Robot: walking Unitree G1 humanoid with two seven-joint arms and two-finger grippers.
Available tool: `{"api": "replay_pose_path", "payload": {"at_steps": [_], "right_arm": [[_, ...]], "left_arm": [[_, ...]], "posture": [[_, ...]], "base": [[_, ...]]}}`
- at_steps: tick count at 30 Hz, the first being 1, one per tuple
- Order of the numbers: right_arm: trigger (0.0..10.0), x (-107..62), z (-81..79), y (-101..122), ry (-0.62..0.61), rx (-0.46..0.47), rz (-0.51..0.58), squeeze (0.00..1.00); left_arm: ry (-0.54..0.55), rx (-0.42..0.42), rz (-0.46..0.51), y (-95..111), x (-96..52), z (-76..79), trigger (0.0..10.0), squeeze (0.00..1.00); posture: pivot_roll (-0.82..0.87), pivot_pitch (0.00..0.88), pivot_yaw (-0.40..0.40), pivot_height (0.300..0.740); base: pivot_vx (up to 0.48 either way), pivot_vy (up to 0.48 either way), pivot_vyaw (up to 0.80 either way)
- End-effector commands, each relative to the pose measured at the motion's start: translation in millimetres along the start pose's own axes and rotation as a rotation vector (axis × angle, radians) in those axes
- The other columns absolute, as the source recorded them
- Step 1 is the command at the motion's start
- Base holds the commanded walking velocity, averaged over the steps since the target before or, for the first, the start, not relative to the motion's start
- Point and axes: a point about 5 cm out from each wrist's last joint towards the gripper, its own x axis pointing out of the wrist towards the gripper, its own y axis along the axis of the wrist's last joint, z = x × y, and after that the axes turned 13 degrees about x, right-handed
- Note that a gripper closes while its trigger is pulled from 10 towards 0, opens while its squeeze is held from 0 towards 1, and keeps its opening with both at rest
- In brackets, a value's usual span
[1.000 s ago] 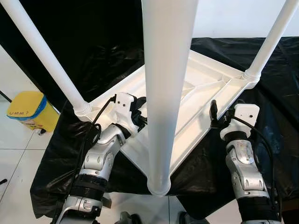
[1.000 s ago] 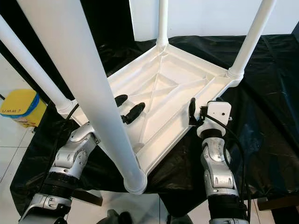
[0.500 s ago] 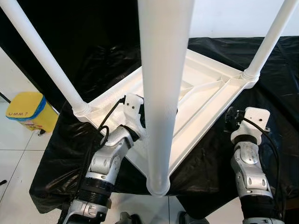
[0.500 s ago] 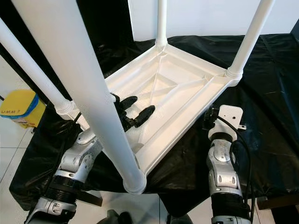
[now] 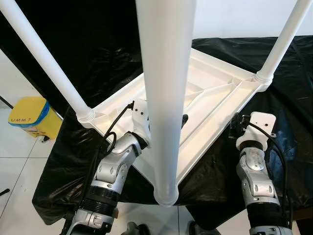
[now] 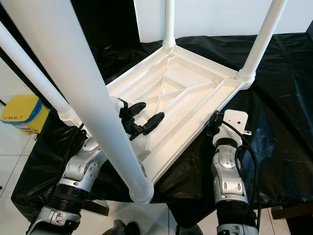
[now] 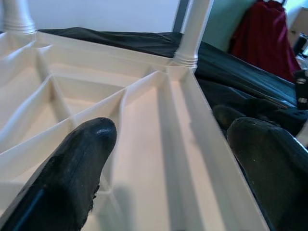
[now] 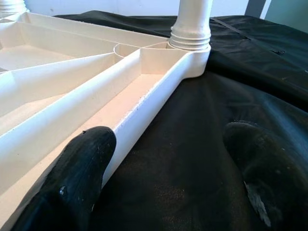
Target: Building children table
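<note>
A white plastic children's table lies upside down on a black sheet, its ribbed underside facing up. All its legs point upward, and the nearest leg rises close to my head. My left gripper is open and hovers over the ribbed underside near the front left rim, with one finger above a rib. My right gripper is open at the table's right rim. One of its fingers is beside that rim and the other is over the black sheet.
The black sheet covers the surface under the table and hangs over its edges. A yellow bin stands on the white tiled floor to the left. Something red hangs in the background beyond the sheet.
My left gripper has reached further in over the table's underside. My right gripper drew away from the right rim, then came slightly back toward it.
</note>
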Motion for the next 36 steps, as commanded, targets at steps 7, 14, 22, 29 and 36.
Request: {"api": "replay_pose_path", "payload": {"at_steps": [7, 14, 22, 29, 36], "right_arm": [[10.0, -1.1, -6.4, -14, 0.010, -0.006, -0.060, 0.00], [10.0, 4.1, -2.8, -17, -0.080, -0.063, -0.055, 0.00], [10.0, 5.8, 1.7, -24, -0.117, -0.050, -0.091, 0.00], [10.0, 9.5, -27.9, -34, 0.100, 0.039, -0.154, 0.00], [10.0, 20.1, -45.2, -28, 0.234, 0.048, -0.143, 0.00]], "left_arm": [[-0.038, 0.018, 0.013, 6, -0.8, 5.3, 10.0, 0.00], [-0.045, 0.013, 0.031, 11, -0.5, 15.2, 10.0, 0.00], [-0.047, 0.003, 0.036, 12, 0.9, 20.5, 10.0, 0.00], [-0.056, -0.032, 0.076, 25, 6.1, 39.1, 10.0, 0.00], [-0.103, 0.001, 0.102, 42, 16.0, 57.6, 10.0, 0.00]], "posture": [[-0.14, 0.135, 0.074, 0.740], [-0.12, 0.128, 0.057, 0.740], [-0.12, 0.127, 0.053, 0.740], [-0.11, 0.123, 0.059, 0.740], [-0.10, 0.115, 0.056, 0.740]], "base": [[0.000, 0.000, 0.00], [0.000, 0.000, 0.00], [0.000, 0.000, 0.00], [0.000, 0.000, 0.00], [0.000, 0.000, 0.00]]}}
